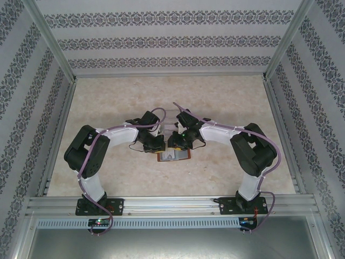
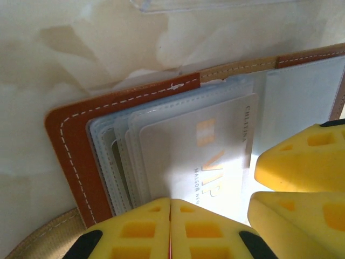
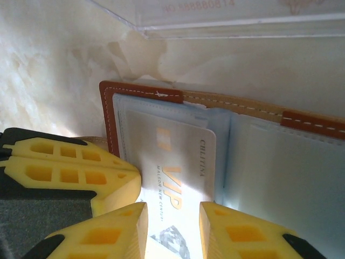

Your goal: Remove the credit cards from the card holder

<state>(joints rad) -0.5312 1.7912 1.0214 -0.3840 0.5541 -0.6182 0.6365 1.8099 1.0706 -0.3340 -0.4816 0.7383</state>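
The card holder (image 1: 173, 156) lies open on the table between both arms, with a reddish-brown leather edge (image 2: 70, 145) and pale grey-blue sleeves inside (image 3: 280, 162). A whitish credit card (image 3: 180, 156) with gold VIP lettering sticks partly out of a sleeve (image 2: 210, 145). My right gripper (image 3: 172, 208) hovers over the card's near end, jaws parted, and the card shows in the gap. My left gripper (image 2: 170, 208) is shut, its tips at the sleeves beside the card with nothing visibly between them. Its fingers (image 3: 75, 172) sit at the holder's left edge. The right fingers (image 2: 302, 172) are close by.
A clear plastic stand (image 3: 226, 16) stands just behind the card holder (image 1: 170, 116). The holder's tan strap tab (image 2: 38, 240) pokes out at the middle of its left side. Beige marbled tabletop (image 1: 108, 108) lies all around, fenced by patterned walls.
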